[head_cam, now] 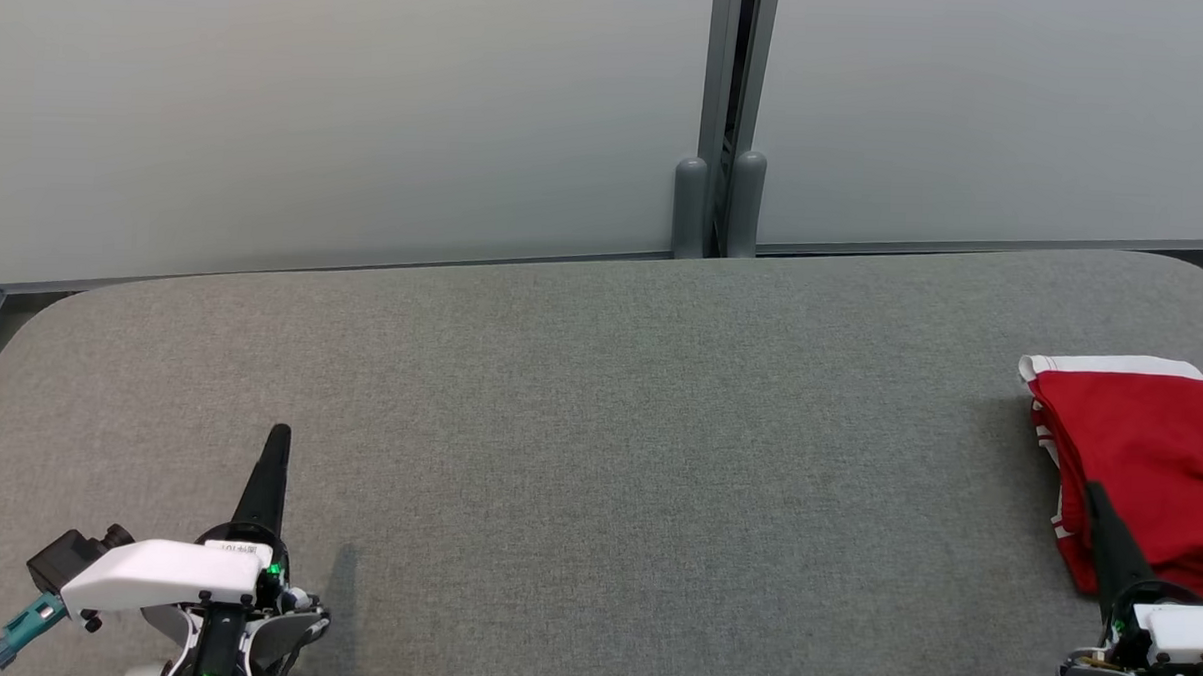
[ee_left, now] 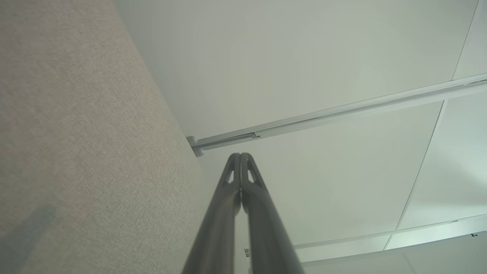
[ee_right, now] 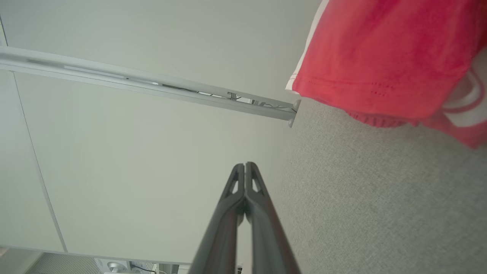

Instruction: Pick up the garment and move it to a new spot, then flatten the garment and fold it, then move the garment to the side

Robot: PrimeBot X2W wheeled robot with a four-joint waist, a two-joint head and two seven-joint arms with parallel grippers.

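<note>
On the left gripper [head_cam: 276, 445] the two long dark fingers are pressed together with nothing between them, at the lower left of the head view. The right gripper [head_cam: 1096, 495], at the lower right, is closed and empty too. Its tips stand beside the red garment with white trim [head_cam: 1148, 437] without gripping it. The garment lies as a compact folded bundle at the far right edge of the grey fabric-covered tabletop [head_cam: 598, 428]. The last step, moving it aside, looks done. If it must go further, the right fingers would need to open and pinch the near hem.
</note>
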